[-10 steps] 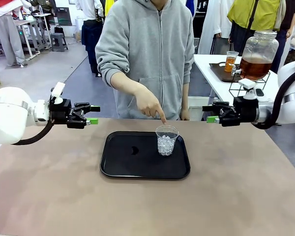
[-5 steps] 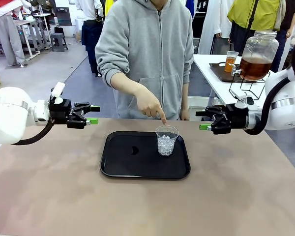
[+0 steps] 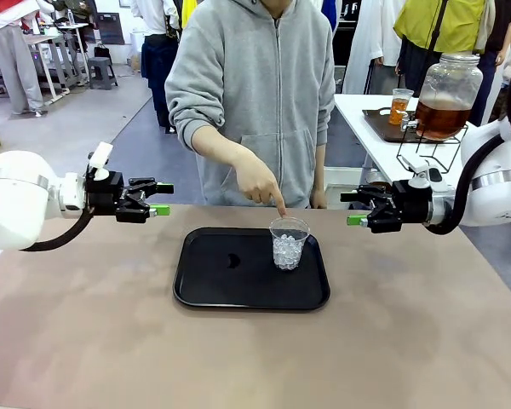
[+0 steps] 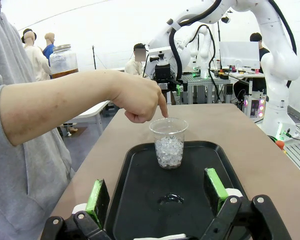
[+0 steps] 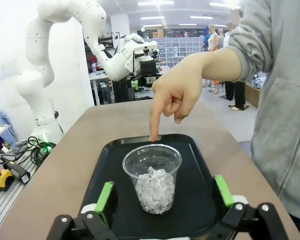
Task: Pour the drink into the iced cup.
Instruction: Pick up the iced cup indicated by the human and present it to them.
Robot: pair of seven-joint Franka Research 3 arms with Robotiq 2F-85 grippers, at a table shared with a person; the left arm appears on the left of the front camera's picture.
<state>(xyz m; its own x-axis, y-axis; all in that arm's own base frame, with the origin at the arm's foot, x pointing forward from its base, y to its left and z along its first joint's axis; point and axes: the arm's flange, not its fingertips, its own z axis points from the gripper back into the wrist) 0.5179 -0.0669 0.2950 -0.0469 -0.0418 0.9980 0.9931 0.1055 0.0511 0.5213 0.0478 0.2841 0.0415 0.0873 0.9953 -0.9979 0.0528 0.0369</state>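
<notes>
Left gripper noted at 10 o'clock of tray, jaws released, nothing grasped. Iced cup stood upright on tray toward 2 o'clock, with person's hand pointed at its far rim. Right gripper at 2 o'clock, jaws released, empty. Drink seen in jar on side table, 1 o'clock, well apart.

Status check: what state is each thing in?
iced cup: upright on the tray, holds ice, no drink.
tray: flat on the table.
left claw: open, empty.
right claw: open, empty.
person's hand: pointing at the iced cup.
glass jar: lidded, part full of amber liquid.
</notes>
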